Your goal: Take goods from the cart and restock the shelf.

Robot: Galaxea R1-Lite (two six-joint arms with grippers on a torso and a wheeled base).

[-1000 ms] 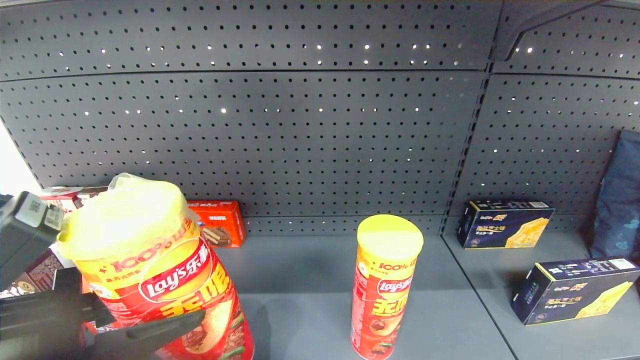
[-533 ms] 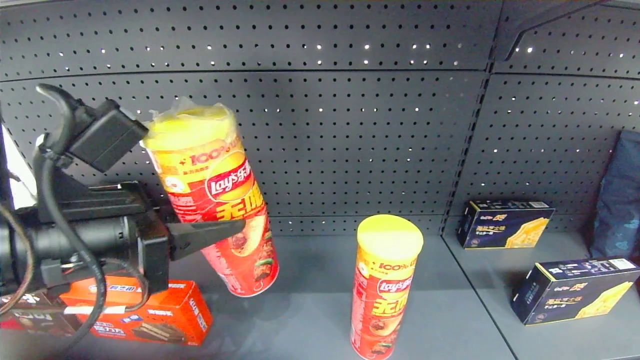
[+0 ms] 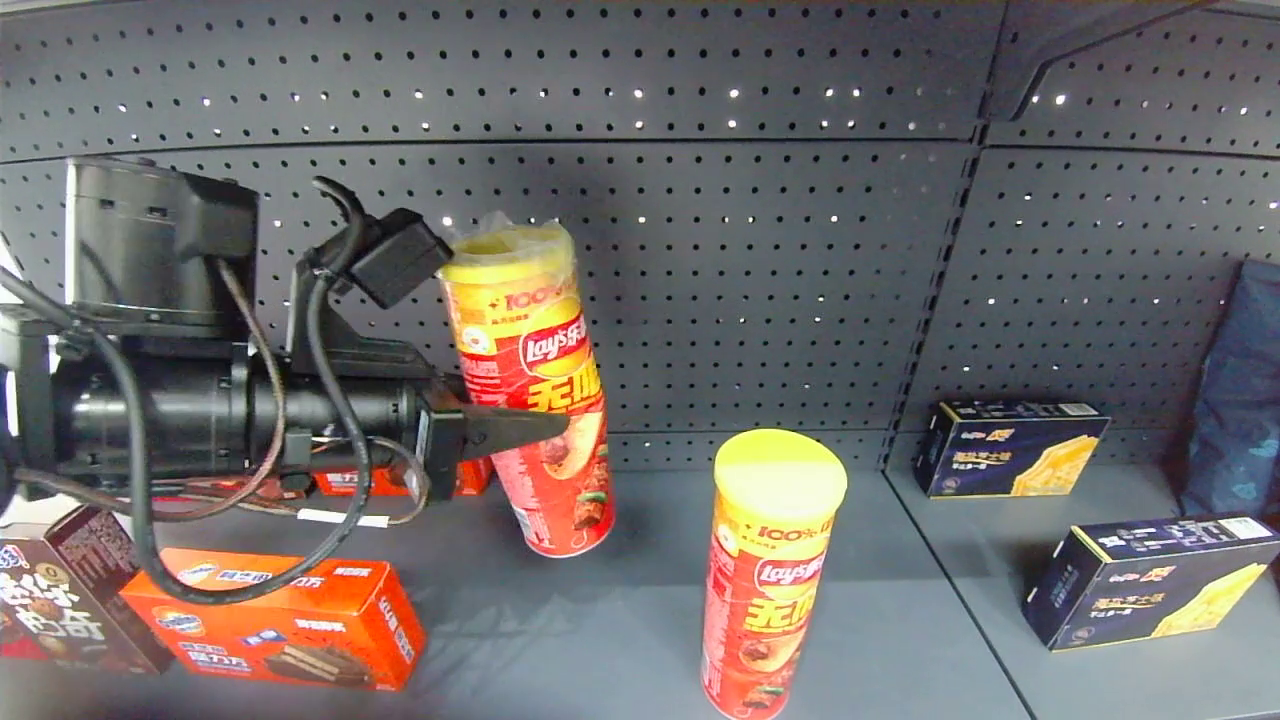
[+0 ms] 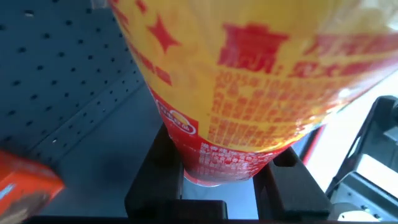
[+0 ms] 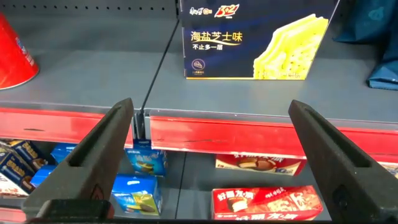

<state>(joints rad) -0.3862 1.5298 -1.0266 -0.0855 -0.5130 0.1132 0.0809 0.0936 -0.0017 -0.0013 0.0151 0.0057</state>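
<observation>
A red chip can with a yellow lid (image 3: 525, 360) hangs tilted just above the grey shelf (image 3: 640, 620), near the pegboard back. My left gripper (image 3: 555, 418) is shut on its lower half; in the left wrist view the can (image 4: 249, 93) sits between the black fingers (image 4: 155, 174). A second identical can (image 3: 770, 570) stands upright on the shelf to its right, apart from it. My right gripper (image 5: 211, 155) is open and holds nothing, in front of the shelf's red front strip (image 5: 217, 134).
Orange boxes (image 3: 280, 625) and a brown chocolate box (image 3: 60, 600) lie at the shelf's left front. Dark blue cracker boxes (image 3: 1015, 447) (image 3: 1150, 578) occupy the right bay, with a blue bag (image 3: 1240, 400) beyond. More boxed goods (image 5: 261, 202) fill the lower shelf.
My left arm has carried the can from low at the near left, up and to the right, deeper into the shelf toward the pegboard. The standing can has not moved.
</observation>
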